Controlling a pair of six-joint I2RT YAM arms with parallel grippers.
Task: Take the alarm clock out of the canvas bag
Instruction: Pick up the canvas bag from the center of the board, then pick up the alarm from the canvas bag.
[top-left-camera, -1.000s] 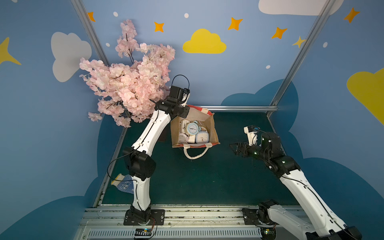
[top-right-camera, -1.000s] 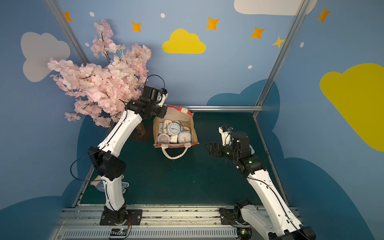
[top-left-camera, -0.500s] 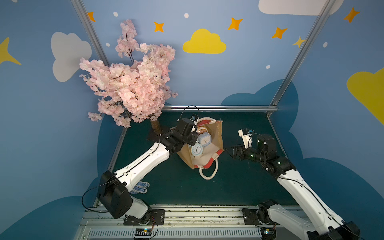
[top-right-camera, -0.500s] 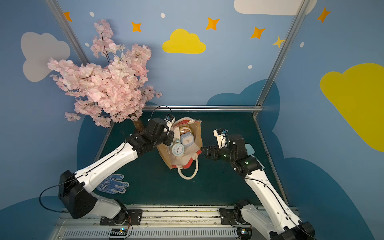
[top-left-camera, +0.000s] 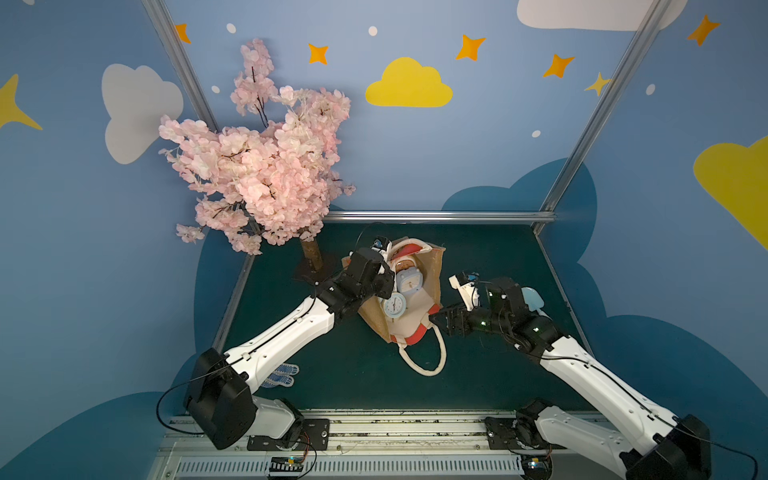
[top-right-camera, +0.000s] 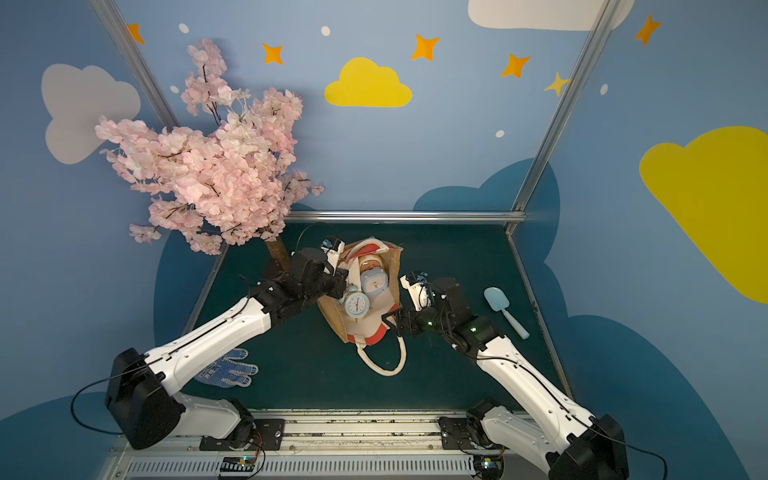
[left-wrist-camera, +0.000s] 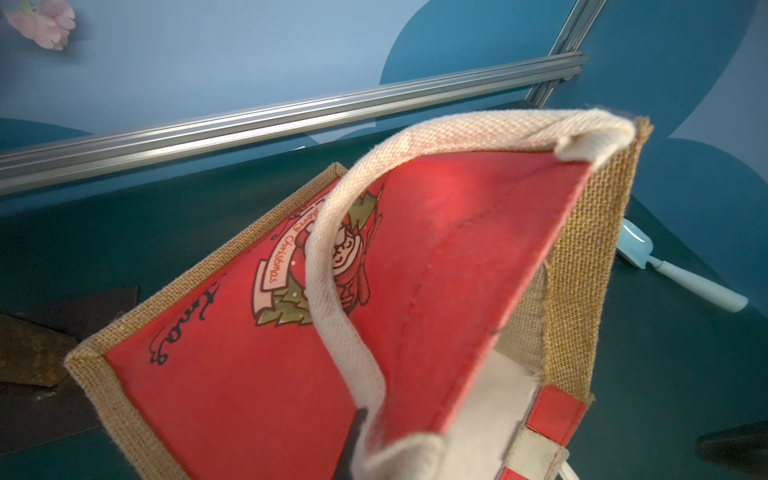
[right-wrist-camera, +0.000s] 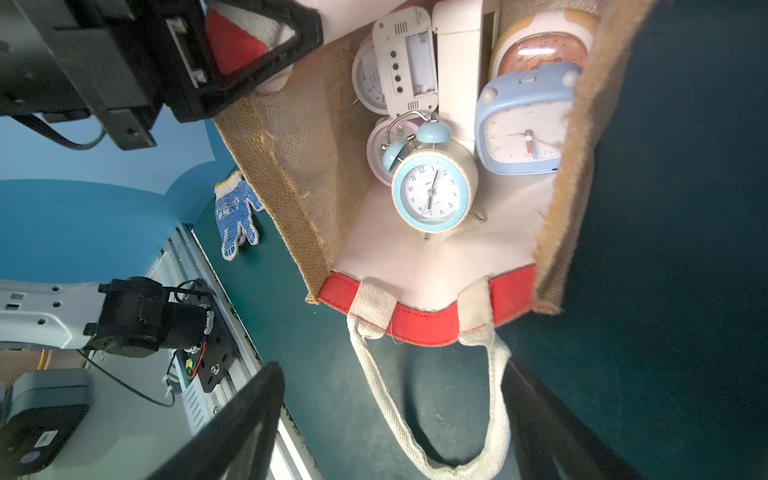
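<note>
The canvas bag (top-left-camera: 434, 274) (top-right-camera: 332, 320) is tipped over near the table's middle, its open mouth facing my right gripper. My left gripper (top-left-camera: 384, 270) (left-wrist-camera: 365, 436) is shut on the bag's upper cream handle (left-wrist-camera: 332, 249) at the red rim. Several clocks lie inside on the cream lining. Nearest the mouth is a round light-blue twin-bell alarm clock (top-left-camera: 394, 305) (top-right-camera: 356, 304) (right-wrist-camera: 432, 191), with a square blue one (right-wrist-camera: 523, 124) beside it. My right gripper (top-left-camera: 436, 320) (right-wrist-camera: 390, 370) stands open just outside the mouth, above the lower handle (top-left-camera: 424, 357), holding nothing.
A pink blossom tree (top-left-camera: 266, 166) stands at the back left on a dark base (top-left-camera: 311, 270). A blue-dotted glove (top-right-camera: 226, 368) lies front left under my left arm. A light-blue scoop (top-right-camera: 505, 309) lies at the right, behind my right arm.
My left arm has pulled the bag forward from the back of the table and tipped it, so the clocks have slid toward the mouth. My right gripper has moved left to the mouth.
</note>
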